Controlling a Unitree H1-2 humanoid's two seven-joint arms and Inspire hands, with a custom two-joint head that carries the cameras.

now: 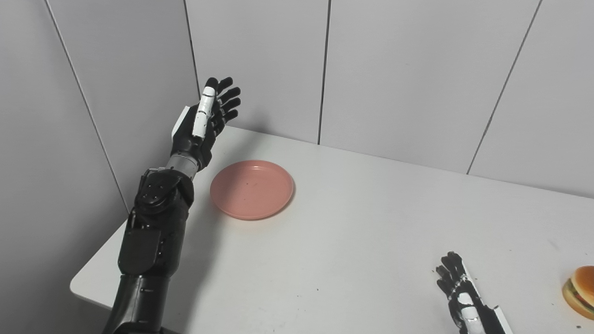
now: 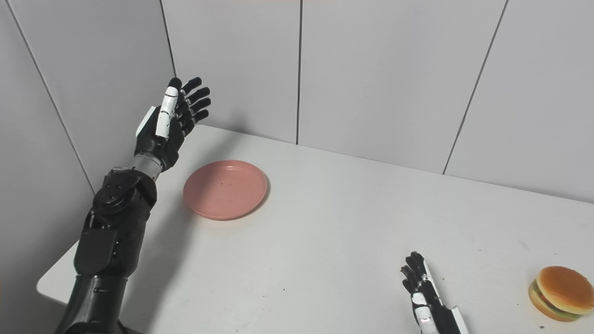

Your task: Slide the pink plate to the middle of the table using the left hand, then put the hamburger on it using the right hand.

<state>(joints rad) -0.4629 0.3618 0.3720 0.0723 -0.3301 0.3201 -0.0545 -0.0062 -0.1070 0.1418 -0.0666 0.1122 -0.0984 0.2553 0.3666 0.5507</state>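
The pink plate (image 1: 252, 189) lies flat on the white table (image 1: 352, 241), toward its far left part. My left hand (image 1: 206, 118) is raised above the table's far left corner, just left of and above the plate, open with fingers spread and holding nothing. The hamburger (image 2: 561, 292) sits near the table's right front, tilted slightly. My right hand (image 2: 424, 290) rests low at the front of the table, left of the hamburger and apart from it, fingers extended and empty.
Grey panelled walls (image 1: 394, 69) close in the table at the back and on the left. The table's left front corner (image 1: 76, 285) lies beside my left forearm.
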